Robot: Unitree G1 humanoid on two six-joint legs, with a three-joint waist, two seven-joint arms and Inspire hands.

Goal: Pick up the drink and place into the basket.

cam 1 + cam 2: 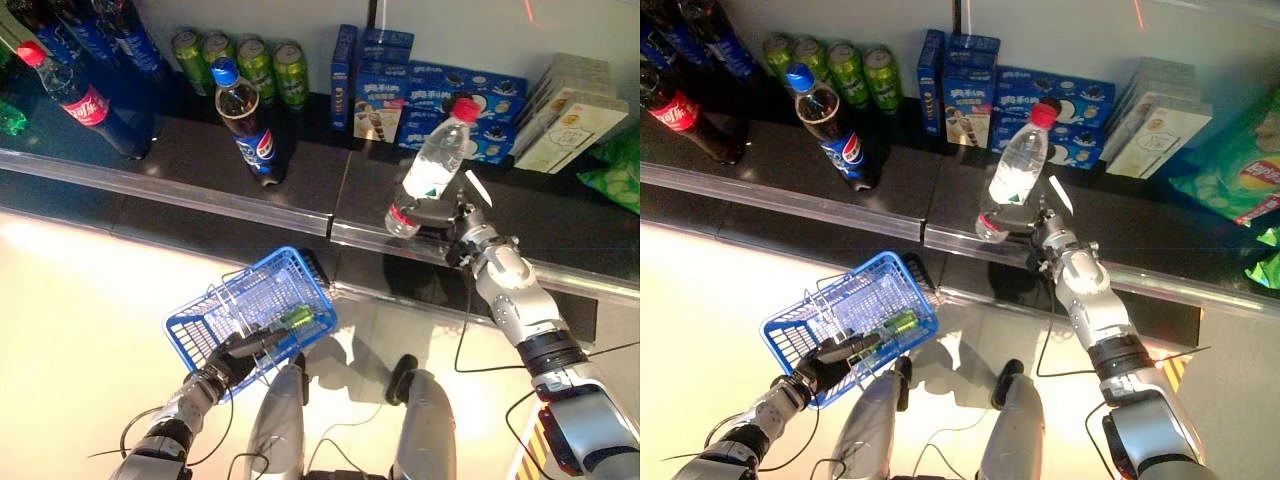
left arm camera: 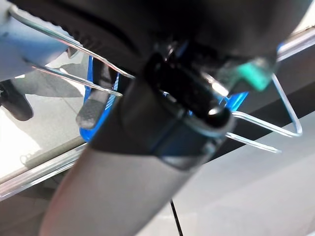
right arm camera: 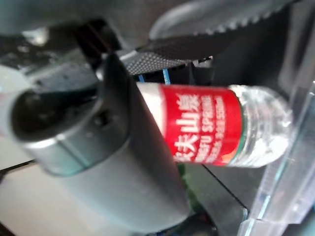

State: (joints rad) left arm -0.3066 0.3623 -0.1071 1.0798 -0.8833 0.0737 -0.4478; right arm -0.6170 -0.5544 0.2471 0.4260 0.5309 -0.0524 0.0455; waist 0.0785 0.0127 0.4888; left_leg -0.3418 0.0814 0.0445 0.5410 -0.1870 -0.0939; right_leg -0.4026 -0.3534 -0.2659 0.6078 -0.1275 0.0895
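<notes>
A clear water bottle [image 1: 432, 165] with a red cap and red label is being gripped near its base by the closing fingers of the right hand [image 1: 447, 222], tilted above the shelf [image 1: 300, 180] edge, cap toward 1 o'clock. The right arm is stretched up from 5 o'clock. At 8 o'clock, a blue basket [image 1: 205, 325] is held by its wire handle in the left hand [image 1: 240, 352], fingers wrapped around it.
</notes>
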